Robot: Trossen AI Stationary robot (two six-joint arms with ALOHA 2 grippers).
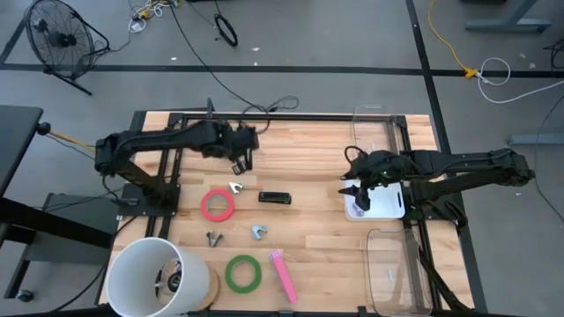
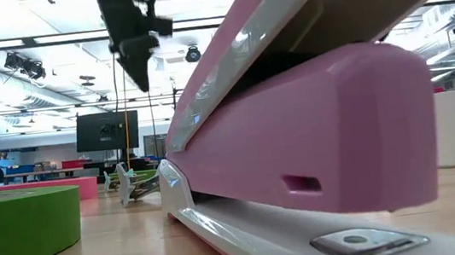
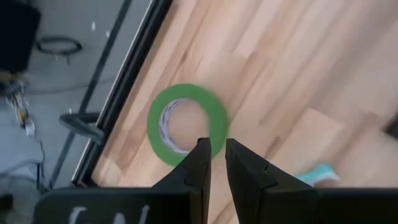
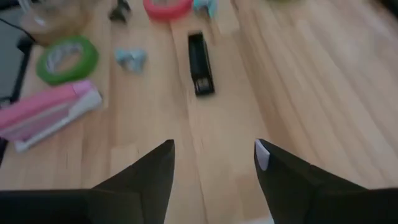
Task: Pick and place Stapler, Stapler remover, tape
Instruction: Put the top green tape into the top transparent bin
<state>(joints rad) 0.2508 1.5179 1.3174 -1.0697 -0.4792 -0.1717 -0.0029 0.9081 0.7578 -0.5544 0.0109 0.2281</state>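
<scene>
Grey floor with loose cables and a fan surrounds the wooden tabletop (image 1: pixel 317 141). On it, the right tool (image 1: pixel 360 187) hangs wide and empty over a white tray (image 1: pixel 388 210); this looks like the moment after a release. The left tool (image 1: pixel 242 161), narrow and empty, hovers above a green tape (image 3: pixel 186 123). A red tape (image 1: pixel 217 205), black stapler (image 1: pixel 274 198) and pink stapler (image 1: pixel 283 275) lie well apart from the right tool, toward the left arm. Next it must reach for one.

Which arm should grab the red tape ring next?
Probably the left. The left gripper hangs close to the red tape, while the right gripper is far across the table, over the white tray.
</scene>
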